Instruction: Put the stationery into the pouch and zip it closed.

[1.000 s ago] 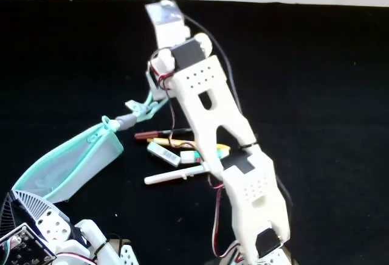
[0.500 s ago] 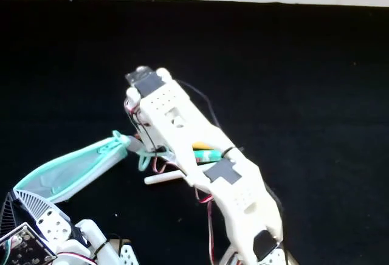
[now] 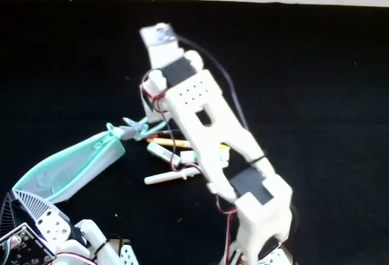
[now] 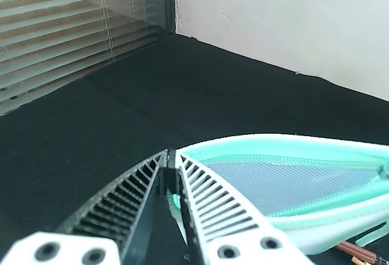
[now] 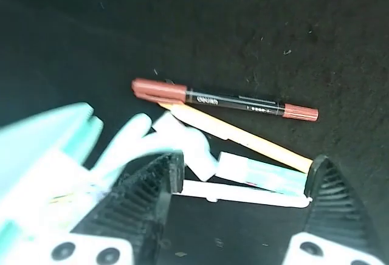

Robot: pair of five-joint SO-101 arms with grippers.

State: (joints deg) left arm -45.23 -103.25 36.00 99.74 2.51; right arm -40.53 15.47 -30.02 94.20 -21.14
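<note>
The mint mesh pouch (image 3: 67, 168) is seen at 8 o'clock on the black table (image 3: 316, 82), one end clamped between the closed jaws of the left gripper (image 4: 173, 177). The stationery (image 3: 164, 154) is heaped at 3 o'clock of the pouch's zipper end, beneath the widely parted right gripper (image 5: 246, 168).

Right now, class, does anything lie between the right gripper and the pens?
Nothing visible does. The open right gripper hangs just above the pens; the pouch lies beside them, not in between.
</note>
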